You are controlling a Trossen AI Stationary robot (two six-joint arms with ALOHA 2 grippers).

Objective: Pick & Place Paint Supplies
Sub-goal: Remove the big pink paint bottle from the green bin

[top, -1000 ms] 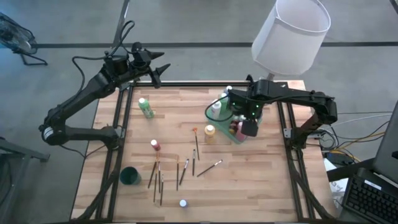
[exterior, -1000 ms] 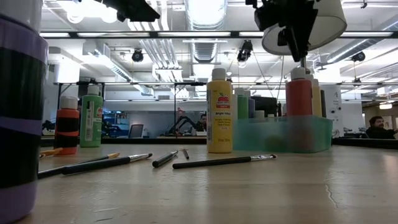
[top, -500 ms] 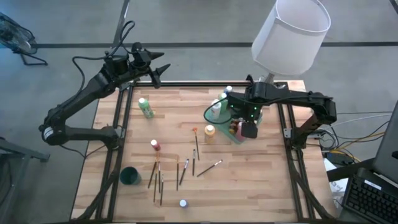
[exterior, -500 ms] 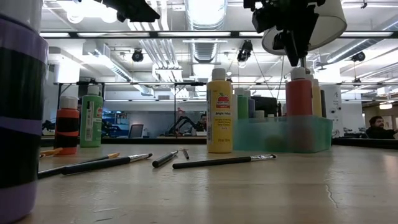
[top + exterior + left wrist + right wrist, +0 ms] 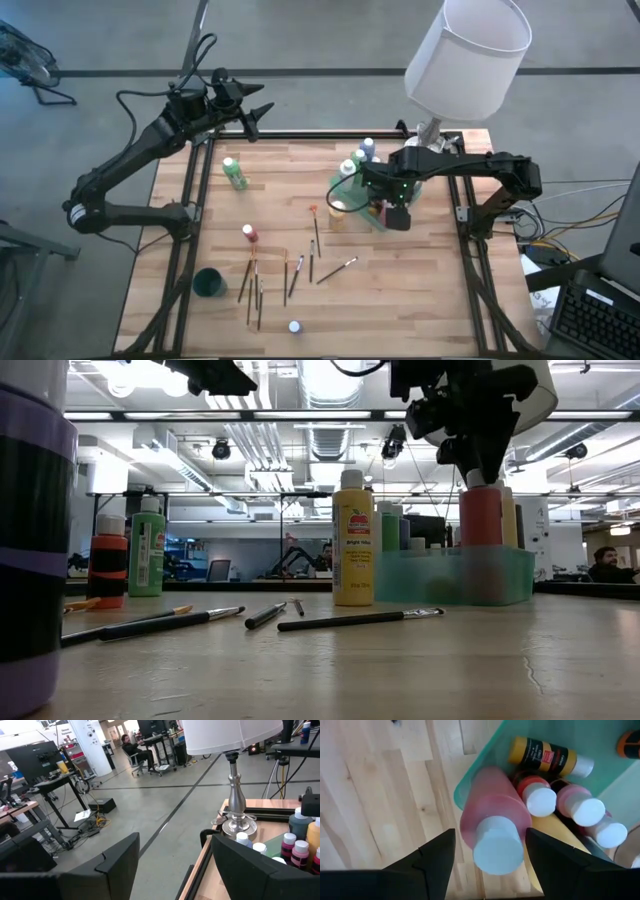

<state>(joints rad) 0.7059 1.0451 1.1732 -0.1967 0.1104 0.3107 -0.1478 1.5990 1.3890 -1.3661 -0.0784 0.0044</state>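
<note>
Already several white-capped paint bottles stand in the translucent green tray (image 5: 345, 190); the right end effector (image 5: 490, 847) hangs spread above a pink bottle (image 5: 492, 827) there. Green bottle (image 5: 234, 173), red bottle (image 5: 249, 233) and thin wooden brushes (image 5: 296, 275) remain on the wooden table (image 5: 420, 290).

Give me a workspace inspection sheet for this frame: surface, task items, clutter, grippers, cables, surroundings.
Surface: light wooden tabletop in a dark metal frame.
Job's things: translucent green tray holds several white-capped paint bottles; a pink paint bottle stands at its corner. Outside it: yellow bottle, green bottle, red bottle, loose wooden-handled brushes.
Clutter: small dark green cup; white-shaded table lamp.
Grippers: right gripper open, straddling the pink bottle's cap; left gripper open, off the table's far edge.
Cables: black cable along the left arm.
Surroundings: seated person, desks, monitors.
</note>
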